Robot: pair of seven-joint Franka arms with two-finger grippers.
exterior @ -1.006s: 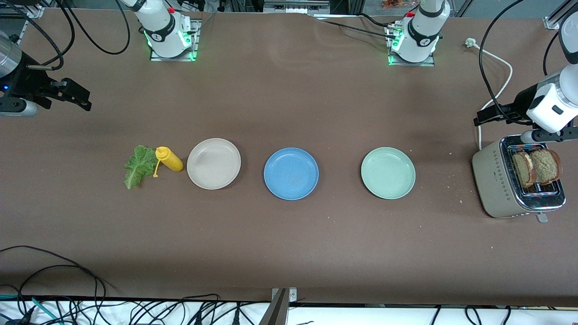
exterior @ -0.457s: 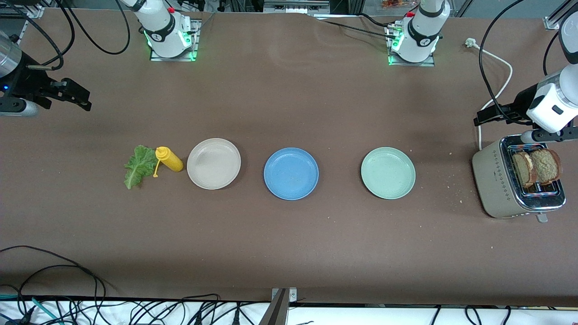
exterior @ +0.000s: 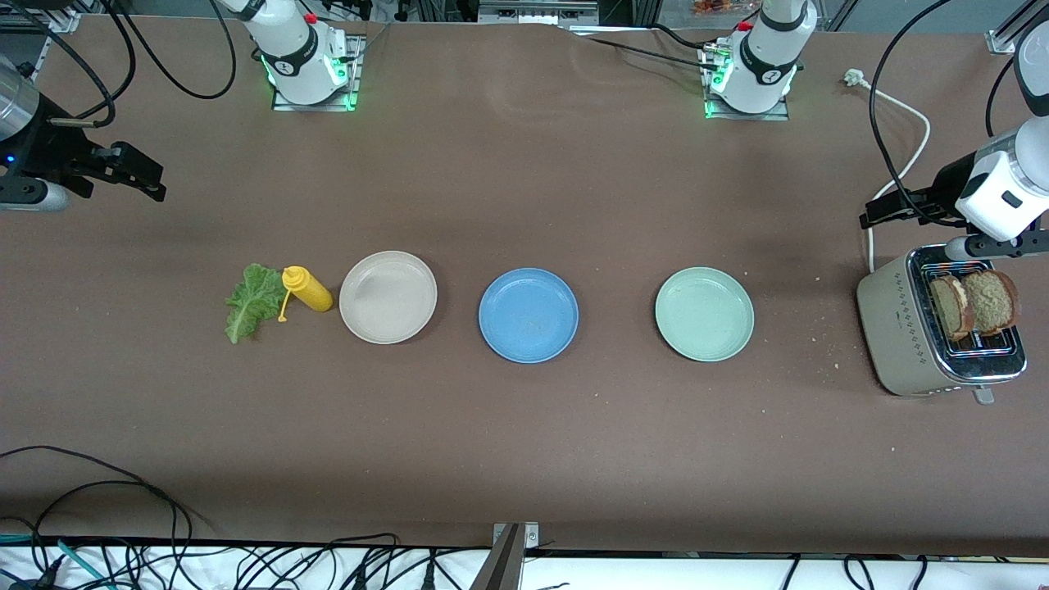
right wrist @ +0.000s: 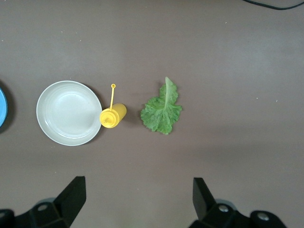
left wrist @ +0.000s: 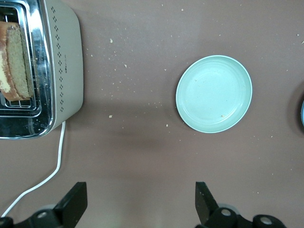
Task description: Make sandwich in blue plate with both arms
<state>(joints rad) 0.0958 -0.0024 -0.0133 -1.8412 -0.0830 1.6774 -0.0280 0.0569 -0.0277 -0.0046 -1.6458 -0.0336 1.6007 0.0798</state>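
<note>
A matte brown bench (exterior: 524, 180), flecked with pale crumbs, carries three round shallow plates in a row along its middle: a beige plate (exterior: 388, 297), the blue plate (exterior: 529, 315) and a mint-green plate (exterior: 704, 314), all bare with raised rims. Toward the right arm's end lie a ruffled green lettuce leaf (exterior: 252, 301) and a glossy yellow squeeze bottle (exterior: 307, 288) tipped on its side, its body just beside the beige plate. At the left arm's end stands a cream toaster (exterior: 901, 328) with a chrome top, two coarse brown toast slices (exterior: 975, 305) standing in its slots. The left gripper (left wrist: 140, 202) hangs over the bench between the toaster and the mint-green plate, fingers spread wide and empty; the right gripper (right wrist: 137, 199) hovers near the lettuce leaf, equally wide and empty. Both are well apart from the blue plate. Black cables trail along the bench's near edge, though where they run I cannot make out.
</note>
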